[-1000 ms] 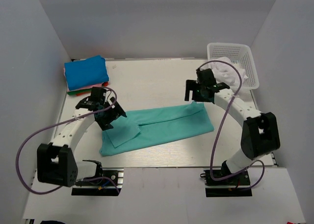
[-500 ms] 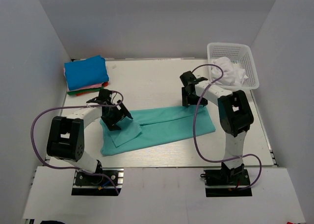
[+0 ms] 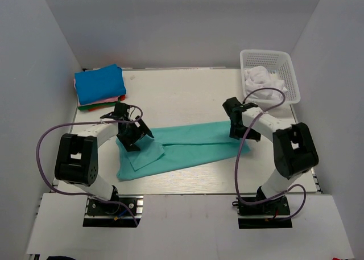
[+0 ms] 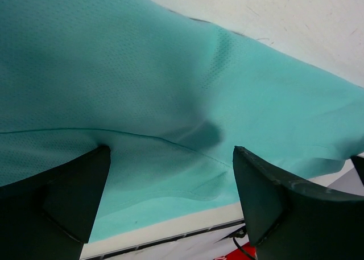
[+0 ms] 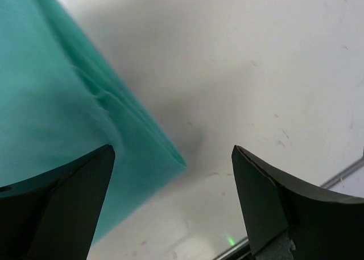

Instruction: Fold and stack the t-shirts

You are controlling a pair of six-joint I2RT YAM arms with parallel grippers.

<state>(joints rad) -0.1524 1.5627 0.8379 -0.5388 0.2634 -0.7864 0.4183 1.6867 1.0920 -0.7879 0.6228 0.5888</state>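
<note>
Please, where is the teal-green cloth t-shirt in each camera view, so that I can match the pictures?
Top external: the teal-green cloth t-shirt lies across the middle of the white table.
Left wrist: it fills most of the frame.
Right wrist: it covers the left side, one corner pointing right.
Shared landmark: the bare white table, upper right in both wrist views.
</note>
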